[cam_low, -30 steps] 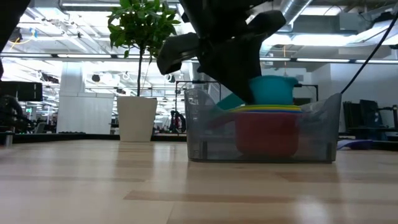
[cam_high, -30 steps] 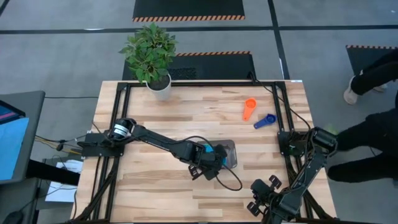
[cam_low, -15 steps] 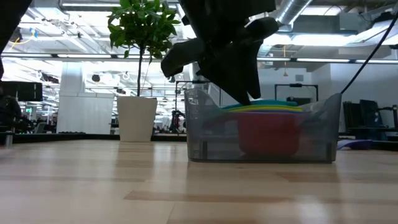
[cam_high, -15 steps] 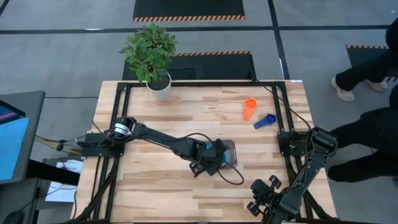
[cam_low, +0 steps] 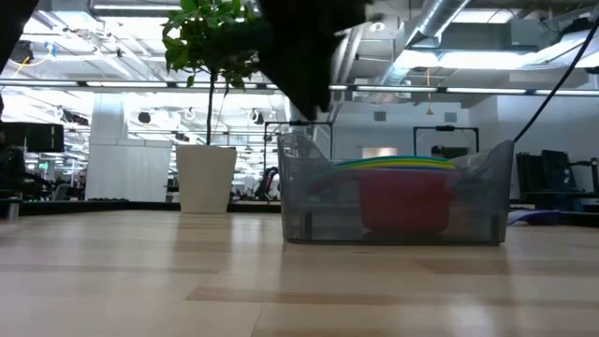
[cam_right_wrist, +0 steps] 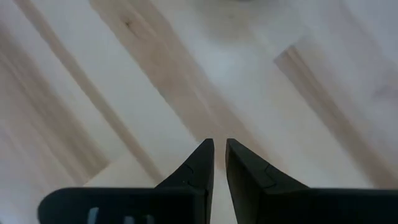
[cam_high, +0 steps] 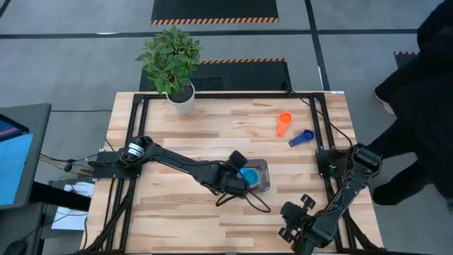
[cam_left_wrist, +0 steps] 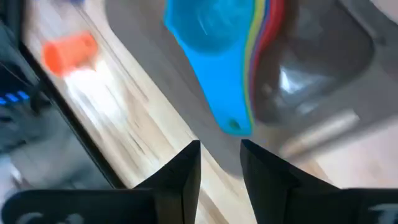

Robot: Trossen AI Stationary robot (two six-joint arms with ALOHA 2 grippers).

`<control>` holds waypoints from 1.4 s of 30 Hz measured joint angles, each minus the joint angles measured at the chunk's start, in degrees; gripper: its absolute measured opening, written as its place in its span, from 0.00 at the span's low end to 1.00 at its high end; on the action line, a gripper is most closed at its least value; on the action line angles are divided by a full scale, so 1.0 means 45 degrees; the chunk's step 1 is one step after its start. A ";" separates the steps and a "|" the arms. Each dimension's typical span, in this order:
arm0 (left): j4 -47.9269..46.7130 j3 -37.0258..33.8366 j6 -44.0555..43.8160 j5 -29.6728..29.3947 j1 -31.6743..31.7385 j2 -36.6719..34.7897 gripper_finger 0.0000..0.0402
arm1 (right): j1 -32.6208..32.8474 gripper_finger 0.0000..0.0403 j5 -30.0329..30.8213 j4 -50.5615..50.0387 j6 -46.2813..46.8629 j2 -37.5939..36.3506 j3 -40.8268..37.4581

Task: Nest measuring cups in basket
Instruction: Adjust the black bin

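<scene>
The grey translucent basket point(cam_high: 265, 167) stands at the table's middle with several measuring cups nested in it. The light blue cup point(cam_left_wrist: 208, 37) lies on top, over yellow and green rims and the red cup point(cam_low: 402, 201). My left gripper point(cam_left_wrist: 221, 155) hangs open just above the light blue cup's handle end point(cam_left_wrist: 233, 124), on the basket's left side point(cam_high: 239, 178), with nothing between its fingers. An orange cup point(cam_high: 284, 124) and a dark blue cup point(cam_high: 301, 137) lie on the table at the far right. My right gripper point(cam_high: 297, 227) waits near the front right corner, its fingers point(cam_right_wrist: 220, 146) a narrow gap apart over bare wood.
A white pot with a green plant point(cam_high: 177, 95) stands at the far edge, left of centre. Black frame rails run along the table's left and right edges. A person in dark clothes point(cam_high: 425, 106) stands beyond the right edge. Bare wood lies in front of the basket.
My left gripper has set the light blue cup, first tilted above the stack, down into the nested cups and let go of it. It has then risen clear of the basket, rolling and tipping as it went. The cup now lies level on the stack.
</scene>
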 joint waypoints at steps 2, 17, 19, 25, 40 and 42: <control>-0.1498 0.0037 -0.1010 0.0047 0.0122 -0.0012 0.26 | -0.0186 0.16 0.0444 -0.0449 -0.0501 0.0000 0.0000; -0.4861 -0.7659 -0.9052 0.0512 0.2785 -0.2718 0.26 | -0.3713 0.16 0.8099 -0.6398 0.2526 -0.1669 -0.0012; -0.4282 -0.9476 -0.9847 0.0382 0.2987 -0.3789 0.26 | -0.5001 0.16 0.8663 -0.6191 0.1101 -0.2372 -0.0059; -0.0789 -1.3043 -1.1290 0.0083 0.3077 -0.7010 0.26 | -0.9022 0.11 0.9356 -0.4937 -0.4011 -0.4554 -0.0037; 0.2821 -1.3498 -1.0817 -0.2961 0.3555 -1.1276 0.20 | -0.9868 0.08 0.9570 -0.2751 -0.8400 -0.6330 -0.0024; 0.4403 -1.3865 -0.9730 -0.2334 0.3972 -1.0789 0.15 | -0.9848 0.08 0.9567 -0.2790 -0.8413 -0.6271 -0.0020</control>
